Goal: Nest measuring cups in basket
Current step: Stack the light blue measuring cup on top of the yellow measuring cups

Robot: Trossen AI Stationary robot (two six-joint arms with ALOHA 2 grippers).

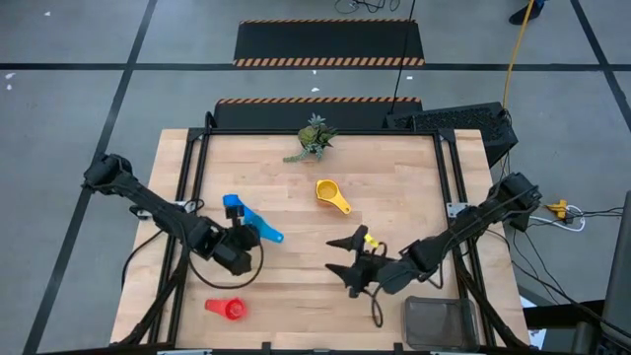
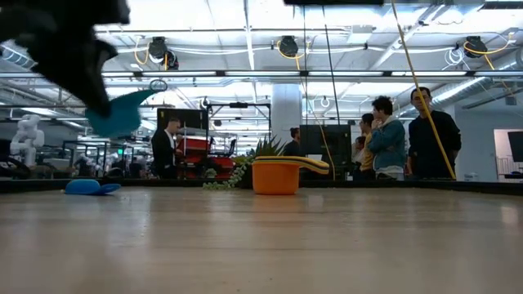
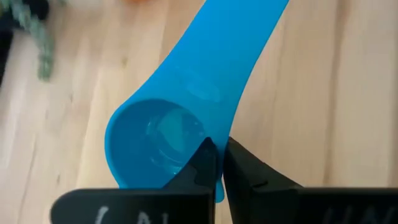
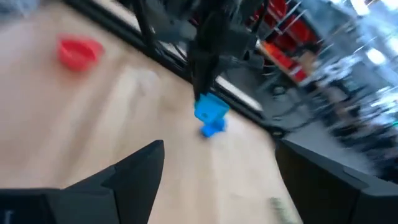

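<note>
1. Red plastic measuring cup [image 1: 228,309] sits nearest you at the front left of the wooden table [image 1: 394,187]; the dark wire-mesh basket [image 1: 441,322] sits at the front right corner.
2. Your left gripper [image 1: 245,237] is pinched tight on the rim of the light blue plastic measuring cup [image 3: 186,106], which the low view shows off the table.
3. Your right gripper [image 1: 351,258] hangs with jaws spread wide, holding nothing.
4. Dark blue cup [image 1: 233,203] lies just behind the left gripper.
5. Yellow cup [image 1: 330,193] rests mid-table.
6. Green plant sprig [image 1: 313,137] is at the far edge.
</note>
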